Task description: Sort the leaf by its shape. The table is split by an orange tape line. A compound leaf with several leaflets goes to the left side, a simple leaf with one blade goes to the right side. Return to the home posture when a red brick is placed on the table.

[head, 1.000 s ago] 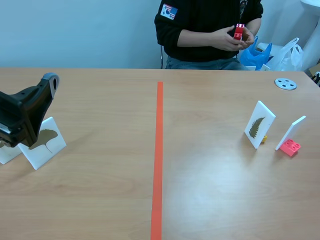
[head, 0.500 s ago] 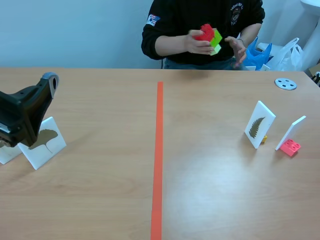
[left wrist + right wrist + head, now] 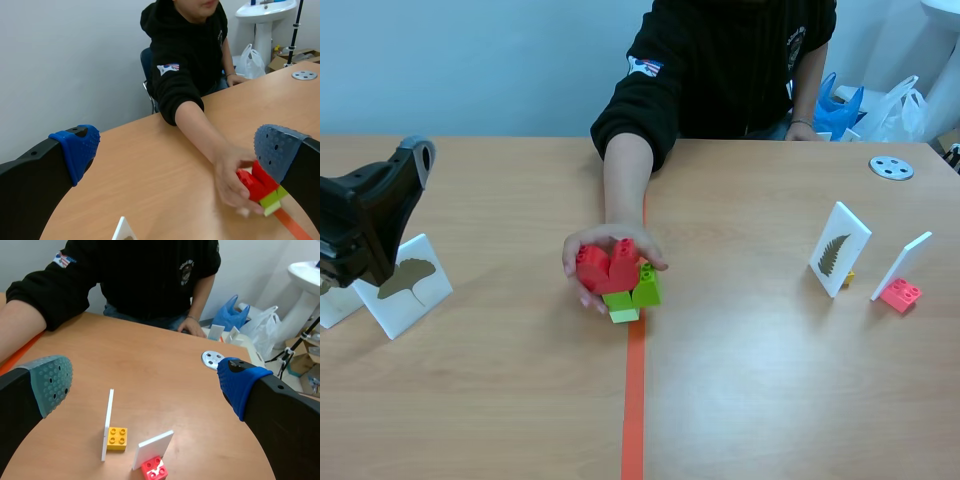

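Now the person's hand (image 3: 612, 248), raised 1 second ago, sets the red brick (image 3: 594, 270) on the worktop (image 3: 770, 390): apparently the home-posture cue. Left hand (image 3: 176, 150) and right hand (image 3: 145, 382) stand wide, empty.

No words or numbers can be read. The person's black sweatshirt (image 3: 720, 60), at the upper middle of the scene view, has a flag-like patch (image 3: 642, 66) on its sleeve and a round chest emblem (image 3: 794, 40) with lettering too small to read.
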Action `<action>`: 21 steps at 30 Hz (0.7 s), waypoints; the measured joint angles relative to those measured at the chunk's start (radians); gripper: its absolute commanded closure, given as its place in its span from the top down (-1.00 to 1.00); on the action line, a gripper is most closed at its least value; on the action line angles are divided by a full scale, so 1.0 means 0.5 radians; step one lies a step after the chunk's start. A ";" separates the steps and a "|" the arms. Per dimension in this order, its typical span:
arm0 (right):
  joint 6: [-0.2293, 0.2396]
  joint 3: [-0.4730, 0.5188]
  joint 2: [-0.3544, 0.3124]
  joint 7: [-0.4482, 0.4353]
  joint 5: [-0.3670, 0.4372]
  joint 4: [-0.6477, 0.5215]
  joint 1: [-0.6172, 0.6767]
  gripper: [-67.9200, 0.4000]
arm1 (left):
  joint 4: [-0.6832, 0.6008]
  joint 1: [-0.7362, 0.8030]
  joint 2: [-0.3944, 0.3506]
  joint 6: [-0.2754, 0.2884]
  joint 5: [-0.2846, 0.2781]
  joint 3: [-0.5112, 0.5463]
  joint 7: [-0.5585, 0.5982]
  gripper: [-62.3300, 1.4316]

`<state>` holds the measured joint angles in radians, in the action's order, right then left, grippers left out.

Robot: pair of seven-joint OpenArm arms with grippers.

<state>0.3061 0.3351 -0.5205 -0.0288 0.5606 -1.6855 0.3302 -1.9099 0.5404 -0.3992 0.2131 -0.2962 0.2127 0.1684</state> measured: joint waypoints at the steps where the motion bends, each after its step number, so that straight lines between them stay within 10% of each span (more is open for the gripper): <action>1: -0.004 0.002 -0.002 -0.018 0.000 0.000 -0.005 0.75 | 0.000 0.000 0.000 0.000 0.000 0.000 0.000 1.00; 21: 0.008 0.002 -0.002 -0.025 0.000 0.000 -0.010 0.75 | 0.000 0.000 0.000 0.000 0.000 0.000 0.000 1.00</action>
<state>0.3103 0.3363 -0.5217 -0.0414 0.5606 -1.6855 0.3252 -1.9099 0.5404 -0.3992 0.2131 -0.2962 0.2127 0.1684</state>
